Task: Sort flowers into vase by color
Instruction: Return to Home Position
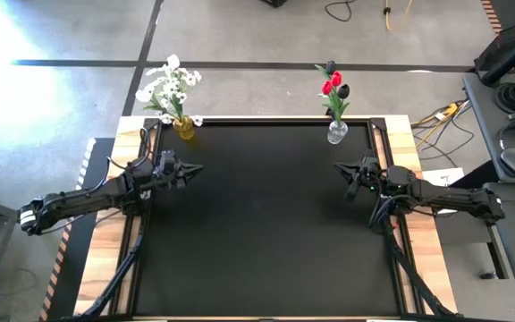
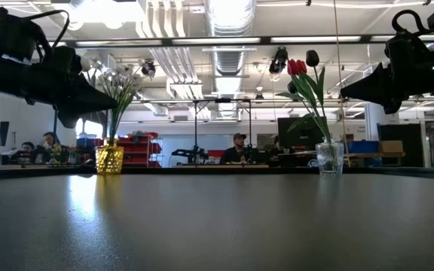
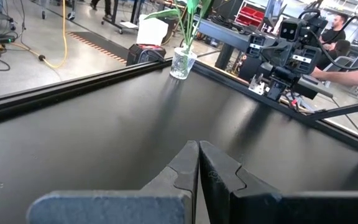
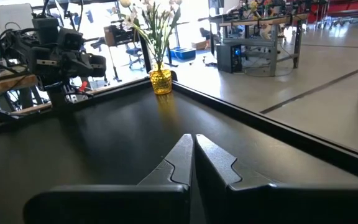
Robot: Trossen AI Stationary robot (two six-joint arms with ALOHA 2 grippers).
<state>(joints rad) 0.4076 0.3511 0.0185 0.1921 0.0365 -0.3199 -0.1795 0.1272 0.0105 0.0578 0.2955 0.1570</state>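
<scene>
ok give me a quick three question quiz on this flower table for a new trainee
1. True or false: the white flowers stand in the yellow vase.
2. The red tulips are: A) in the yellow vase, B) in the clear vase, C) lying flat on the black table top.
3. What do the left gripper and right gripper hold?
Key: 1 true; 2 B; 3 nothing, both are shut and empty, raised over the table top.
</scene>
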